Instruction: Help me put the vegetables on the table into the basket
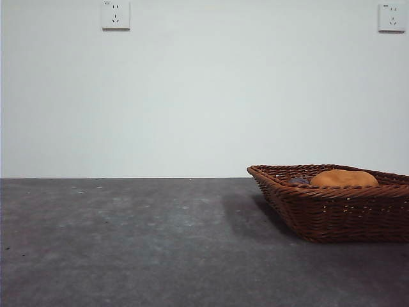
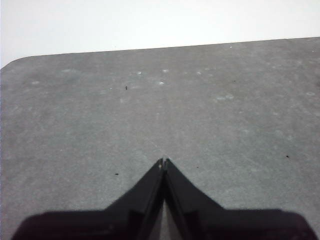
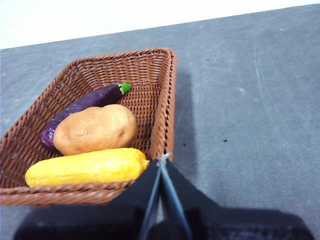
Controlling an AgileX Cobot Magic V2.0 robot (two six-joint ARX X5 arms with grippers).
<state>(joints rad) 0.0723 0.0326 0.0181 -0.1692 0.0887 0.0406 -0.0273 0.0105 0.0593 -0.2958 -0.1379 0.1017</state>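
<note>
The brown wicker basket (image 3: 160, 100) holds all three vegetables: the yellow corn cob (image 3: 85, 167), the orange-brown potato (image 3: 95, 129) and the purple eggplant (image 3: 85, 103) with its green stem. In the front view the basket (image 1: 339, 211) stands at the right on the dark grey table (image 1: 128, 243); the potato (image 1: 344, 178) and a bit of the eggplant (image 1: 298, 181) show above its rim, and the corn is hidden. My right gripper (image 3: 163, 159) is shut and empty, just outside the basket's near corner. My left gripper (image 2: 163, 162) is shut and empty over bare table.
A white wall with two sockets (image 1: 115, 15) stands behind the table. The table's far edge and rounded corner (image 2: 15, 62) show in the left wrist view. No arm shows in the front view.
</note>
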